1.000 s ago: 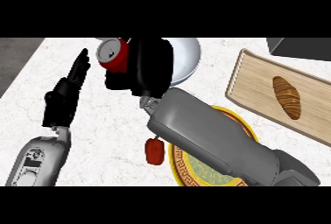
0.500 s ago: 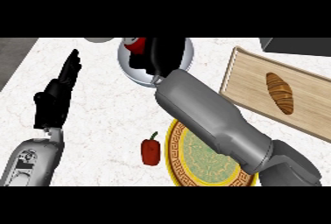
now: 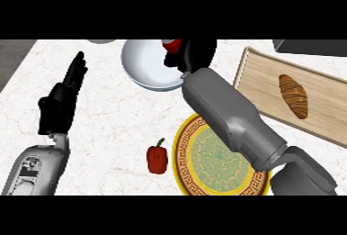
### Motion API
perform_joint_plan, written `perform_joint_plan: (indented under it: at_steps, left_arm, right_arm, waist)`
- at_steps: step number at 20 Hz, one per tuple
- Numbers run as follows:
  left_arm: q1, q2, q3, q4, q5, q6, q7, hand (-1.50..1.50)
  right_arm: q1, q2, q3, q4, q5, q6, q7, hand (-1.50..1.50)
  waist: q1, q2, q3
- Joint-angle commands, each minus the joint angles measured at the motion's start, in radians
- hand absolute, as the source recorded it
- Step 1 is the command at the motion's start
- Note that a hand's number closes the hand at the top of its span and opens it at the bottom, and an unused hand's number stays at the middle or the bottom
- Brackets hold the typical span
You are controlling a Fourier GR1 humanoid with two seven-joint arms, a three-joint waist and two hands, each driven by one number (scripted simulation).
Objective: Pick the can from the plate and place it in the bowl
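My right hand [image 3: 193, 53] reaches across the counter to the white bowl [image 3: 146, 64] at the top, its fingers curled round the red can [image 3: 171, 46]. Only a small red part of the can shows at the bowl's right side, over its rim. The yellow patterned plate [image 3: 213, 160] lies at the lower middle, partly under my right forearm, with nothing showing on it. My left hand [image 3: 64, 98] rests open at the left, fingers straight and pointing up.
A red bell pepper [image 3: 157, 158] lies just left of the plate. A wooden cutting board [image 3: 267, 94] at the right carries a croissant [image 3: 293, 95]. A dark object [image 3: 311, 47] sits at the top right corner.
My right hand has carried the can to the right, from beside the bowl to over its right part. The plate shows more fully now. My left hand has stayed put.
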Motion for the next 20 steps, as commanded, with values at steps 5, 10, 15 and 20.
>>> perform_joint_plan:
  at_steps: [5, 10, 15, 20]
  left_arm:
    - [-0.047, -0.002, -0.009, -0.027, 0.001, -0.012, 0.048, 0.00]
    - [-0.026, -0.007, -0.003, -0.041, 0.004, -0.005, 0.044, 0.00]
    - [-0.037, -0.001, 0.004, -0.011, -0.015, 0.002, 0.033, 0.00]
    - [0.017, 0.020, 0.034, 0.002, 0.001, -0.016, -0.025, 0.00]
  right_arm:
    - [0.086, 0.003, -0.167, 0.010, -0.212, -0.094, -0.244, -1.50]
    - [0.114, 0.003, -0.247, -0.020, -0.306, -0.135, -0.450, -1.50]
    - [0.097, 0.003, -0.293, -0.043, -0.392, -0.191, -0.570, -1.50]
    - [0.172, 0.003, -0.372, -0.098, -0.524, -0.171, -0.756, -1.50]
  waist:
    - [0.023, 0.012, 0.004]
    - [0.014, 0.010, 0.004]
    - [0.007, 0.004, 0.002]
    - [-0.021, -0.005, 0.002]
